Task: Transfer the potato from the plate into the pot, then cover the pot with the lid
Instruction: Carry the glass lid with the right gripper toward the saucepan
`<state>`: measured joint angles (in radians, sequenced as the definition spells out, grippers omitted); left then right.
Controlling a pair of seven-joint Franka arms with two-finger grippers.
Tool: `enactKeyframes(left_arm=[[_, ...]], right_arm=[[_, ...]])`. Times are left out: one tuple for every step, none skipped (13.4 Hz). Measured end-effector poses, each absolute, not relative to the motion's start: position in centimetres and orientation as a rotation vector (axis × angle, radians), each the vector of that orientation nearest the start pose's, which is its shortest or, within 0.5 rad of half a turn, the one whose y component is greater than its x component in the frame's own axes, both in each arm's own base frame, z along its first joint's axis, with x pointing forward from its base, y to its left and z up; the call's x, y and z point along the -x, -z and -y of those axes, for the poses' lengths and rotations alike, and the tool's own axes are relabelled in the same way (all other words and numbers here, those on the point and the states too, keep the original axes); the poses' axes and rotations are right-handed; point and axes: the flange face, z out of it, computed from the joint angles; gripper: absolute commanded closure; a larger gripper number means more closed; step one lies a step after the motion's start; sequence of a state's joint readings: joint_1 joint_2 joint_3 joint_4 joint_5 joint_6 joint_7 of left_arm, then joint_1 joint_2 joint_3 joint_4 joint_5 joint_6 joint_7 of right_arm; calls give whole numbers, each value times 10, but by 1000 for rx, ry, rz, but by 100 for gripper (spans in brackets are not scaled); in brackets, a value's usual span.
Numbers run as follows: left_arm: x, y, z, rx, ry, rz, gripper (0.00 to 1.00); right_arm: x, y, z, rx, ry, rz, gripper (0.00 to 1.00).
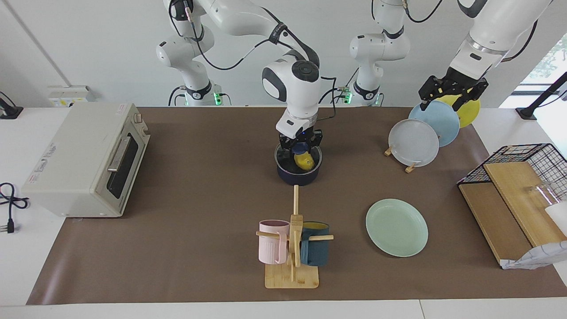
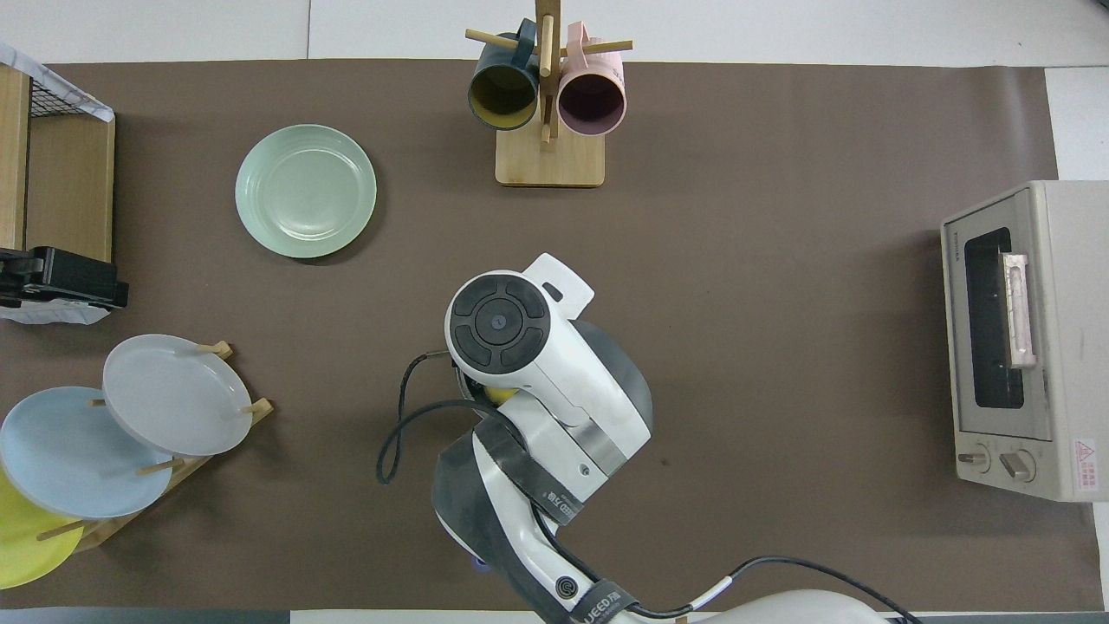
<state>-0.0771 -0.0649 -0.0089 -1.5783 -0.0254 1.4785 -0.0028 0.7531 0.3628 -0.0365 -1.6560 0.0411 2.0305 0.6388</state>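
While the right fingers (image 1: 300,147) clamp the lid (image 1: 298,155) over the pot (image 1: 297,176), the left fingers (image 1: 452,94) stand open.

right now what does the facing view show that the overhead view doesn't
Only the facing view shows the right pincer shut on the blue knob of the lid over the pot, the potato under the glass, and the left pincer open above the upright plates. Both views show the toaster oven's dials. Both show the empty green plate.
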Motion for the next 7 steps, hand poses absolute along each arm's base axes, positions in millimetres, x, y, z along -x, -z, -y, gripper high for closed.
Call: enactKeyframes(left_arm=[[-522, -648, 48, 3161, -57, -135, 0], [-522, -648, 49, 3161, -57, -136, 0], [-522, -648, 49, 3161, -59, -137, 0], [-522, -646, 50, 3161, -63, -139, 0], [-522, -645, 50, 3160, -68, -141, 0], [-522, -644, 50, 3160, -73, -141, 0], [-522, -643, 50, 3160, -74, -141, 0]], right_arm=[[-495, -401, -437, 3111, -13, 93, 65], [-495, -401, -437, 3110, -15, 89, 60], [-495, -401, -436, 3109, -17, 87, 42], [-496, -401, -436, 3109, -17, 86, 26], [-496, -401, -436, 3109, -18, 86, 0], [-495, -401, -437, 3107, -19, 85, 0], [-495, -401, -437, 3107, -20, 86, 0]])
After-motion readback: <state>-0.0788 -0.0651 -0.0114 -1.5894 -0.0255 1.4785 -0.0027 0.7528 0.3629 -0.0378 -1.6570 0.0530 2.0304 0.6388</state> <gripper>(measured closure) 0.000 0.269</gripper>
